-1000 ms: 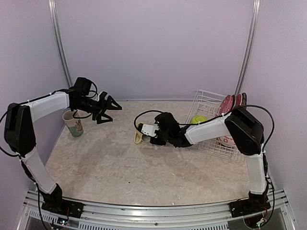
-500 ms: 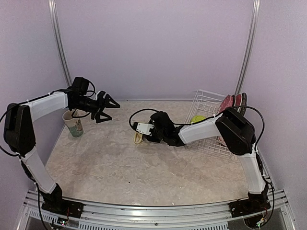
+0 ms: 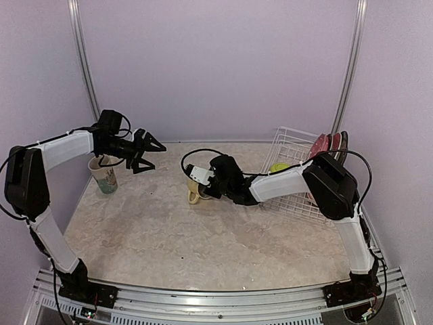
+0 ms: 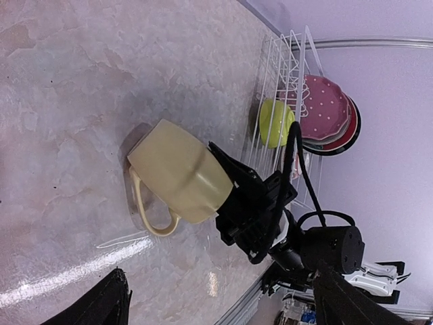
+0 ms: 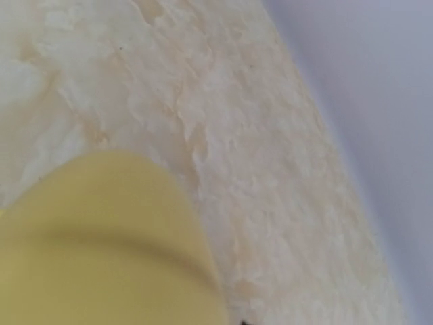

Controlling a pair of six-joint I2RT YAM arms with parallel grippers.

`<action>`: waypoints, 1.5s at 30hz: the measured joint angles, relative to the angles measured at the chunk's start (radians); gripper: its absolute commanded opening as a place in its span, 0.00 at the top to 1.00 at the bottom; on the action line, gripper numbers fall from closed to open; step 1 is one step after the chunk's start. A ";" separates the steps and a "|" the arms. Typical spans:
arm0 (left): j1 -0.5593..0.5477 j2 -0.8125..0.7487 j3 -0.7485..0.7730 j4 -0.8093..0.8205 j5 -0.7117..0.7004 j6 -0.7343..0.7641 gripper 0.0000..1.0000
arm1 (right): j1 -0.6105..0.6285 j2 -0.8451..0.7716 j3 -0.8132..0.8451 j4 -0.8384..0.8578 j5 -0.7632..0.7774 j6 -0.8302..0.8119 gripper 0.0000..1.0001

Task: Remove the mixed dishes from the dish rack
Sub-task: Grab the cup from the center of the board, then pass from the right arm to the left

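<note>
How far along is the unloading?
Done: the cream mug stands on the table. In hand: the right gripper pinches the yellow cup, tilted on the table. Left in the dish rack: the lime-green bowl, pink dotted plate, other plates.

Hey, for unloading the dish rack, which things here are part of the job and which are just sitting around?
Job: dish rack, yellow cup gripped by right claw, cream mug, lime-green bowl, pink dotted plate, red plate and dark plate behind it.
Just around: tabletop, front rail.

Mug (image 3: pixel 103 175) far left — cup (image 3: pixel 195 193) centre — dish rack (image 3: pixel 289 145) right
</note>
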 measured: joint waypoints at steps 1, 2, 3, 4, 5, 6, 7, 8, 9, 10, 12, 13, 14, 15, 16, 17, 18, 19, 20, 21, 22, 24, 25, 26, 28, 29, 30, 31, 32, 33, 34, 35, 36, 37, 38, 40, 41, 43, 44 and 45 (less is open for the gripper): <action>0.001 0.000 0.000 0.000 0.000 0.000 0.11 | 0.000 -0.002 0.000 -0.005 0.002 0.027 1.00; 0.002 0.000 0.000 0.000 0.000 0.000 0.11 | 0.001 -0.003 0.000 -0.013 0.003 0.050 1.00; 0.004 -0.001 0.000 0.000 0.000 0.000 0.11 | 0.001 -0.008 0.000 -0.027 0.004 0.081 1.00; 0.006 -0.002 -0.001 0.001 0.002 0.000 0.11 | 0.001 -0.016 0.001 -0.051 0.003 0.116 1.00; 0.007 -0.005 -0.003 0.002 0.002 0.000 0.11 | 0.001 -0.024 0.003 -0.081 0.001 0.151 1.00; 0.007 -0.008 -0.005 0.003 0.003 0.000 0.10 | 0.001 -0.032 0.010 -0.120 -0.004 0.187 1.00; 0.009 -0.011 -0.006 0.004 0.003 -0.001 0.10 | 0.001 -0.037 0.026 -0.165 -0.010 0.229 1.00; 0.009 -0.013 -0.006 0.006 0.005 -0.001 0.10 | 0.000 -0.039 0.040 -0.200 -0.016 0.260 1.00; 0.009 -0.016 -0.007 0.008 0.008 -0.002 0.10 | -0.002 -0.041 0.059 -0.246 -0.025 0.307 1.00; 0.009 -0.019 -0.007 0.010 0.014 -0.004 0.10 | -0.003 -0.044 0.074 -0.291 -0.038 0.351 1.00; 0.009 -0.021 -0.009 0.023 0.029 -0.011 0.08 | -0.012 -0.058 0.093 -0.377 -0.073 0.439 1.00; 0.009 -0.021 -0.010 0.030 0.037 -0.012 0.08 | -0.017 -0.066 0.103 -0.424 -0.095 0.483 1.00; 0.008 -0.021 -0.012 0.035 0.046 -0.014 0.08 | -0.022 -0.075 0.113 -0.473 -0.126 0.530 1.00; 0.005 -0.021 -0.014 0.039 0.054 -0.015 0.07 | -0.029 -0.086 0.117 -0.519 -0.159 0.579 1.00; 0.003 -0.021 -0.014 0.042 0.060 -0.014 0.06 | -0.035 -0.097 0.117 -0.547 -0.187 0.614 1.00; -0.001 -0.021 -0.014 0.046 0.065 -0.011 0.06 | -0.043 -0.110 0.117 -0.585 -0.222 0.658 1.00; -0.008 -0.022 -0.014 0.048 0.068 -0.004 0.06 | -0.054 -0.123 0.116 -0.613 -0.261 0.698 1.00; -0.016 -0.023 -0.014 0.047 0.069 0.005 0.06 | -0.065 -0.139 0.113 -0.637 -0.298 0.738 1.00; -0.027 -0.025 -0.014 0.043 0.067 0.022 0.06 | -0.077 -0.156 0.108 -0.655 -0.333 0.774 1.00; -0.048 -0.027 -0.013 0.039 0.065 0.037 0.06 | -0.089 -0.177 0.098 -0.666 -0.366 0.806 1.00; -0.068 -0.031 -0.011 0.028 0.059 0.059 0.06 | -0.099 -0.197 0.092 -0.682 -0.395 0.832 1.00; -0.108 -0.040 -0.002 0.000 0.044 0.103 0.07 | -0.116 -0.230 0.087 -0.709 -0.439 0.869 1.00; -0.131 -0.047 0.007 -0.018 0.034 0.130 0.07 | -0.126 -0.246 0.087 -0.726 -0.462 0.882 1.00; -0.156 -0.053 0.018 -0.038 0.018 0.162 0.07 | -0.135 -0.260 0.087 -0.743 -0.485 0.893 1.00; -0.206 -0.068 0.043 -0.078 -0.014 0.226 0.08 | -0.154 -0.277 0.095 -0.786 -0.524 0.906 1.00; -0.235 -0.075 0.056 -0.100 -0.039 0.260 0.08 | -0.159 -0.279 0.100 -0.802 -0.536 0.908 1.00; -0.264 -0.082 0.067 -0.121 -0.063 0.295 0.08 | -0.163 -0.279 0.106 -0.822 -0.548 0.909 1.00; -0.294 -0.087 0.076 -0.140 -0.091 0.330 0.09 | -0.166 -0.278 0.112 -0.845 -0.558 0.910 1.00; -0.318 -0.090 0.080 -0.156 -0.116 0.357 0.10 | -0.167 -0.278 0.115 -0.867 -0.566 0.910 1.00; -0.353 -0.093 0.084 -0.173 -0.152 0.390 0.10 | -0.167 -0.278 0.119 -0.890 -0.577 0.909 1.00; -0.381 -0.093 0.084 -0.188 -0.185 0.418 0.10 | -0.167 -0.278 0.122 -0.905 -0.586 0.910 1.00; -0.409 -0.093 0.084 -0.205 -0.219 0.442 0.10 | -0.167 -0.276 0.129 -0.924 -0.596 0.909 1.00; -0.431 -0.092 0.084 -0.219 -0.247 0.461 0.10 | -0.167 -0.274 0.136 -0.941 -0.604 0.909 1.00; -0.458 -0.091 0.084 -0.232 -0.282 0.481 0.10 | -0.167 -0.274 0.139 -0.949 -0.611 0.909 1.00; -0.481 -0.090 0.084 -0.245 -0.315 0.497 0.10 | -0.166 -0.273 0.142 -0.954 -0.616 0.908 1.00; -0.516 -0.084 0.084 -0.266 -0.379 0.525 0.10 | -0.164 -0.270 0.148 -0.966 -0.622 0.907 1.00; -0.530 -0.077 0.085 -0.276 -0.409 0.535 0.10 | -0.162 -0.269 0.149 -0.972 -0.623 0.906 1.00; -0.554 -0.058 0.093 -0.293 -0.455 0.550 0.11 | -0.158 -0.266 0.153 -0.986 -0.622 0.905 1.00; -0.565 -0.045 0.095 -0.298 -0.478 0.557 0.11 | -0.156 -0.264 0.154 -0.994 -0.622 0.904 1.00; -0.571 -0.037 0.095 -0.302 -0.490 0.560 0.12 | -0.154 -0.259 0.159 -1.004 -0.621 0.903 1.00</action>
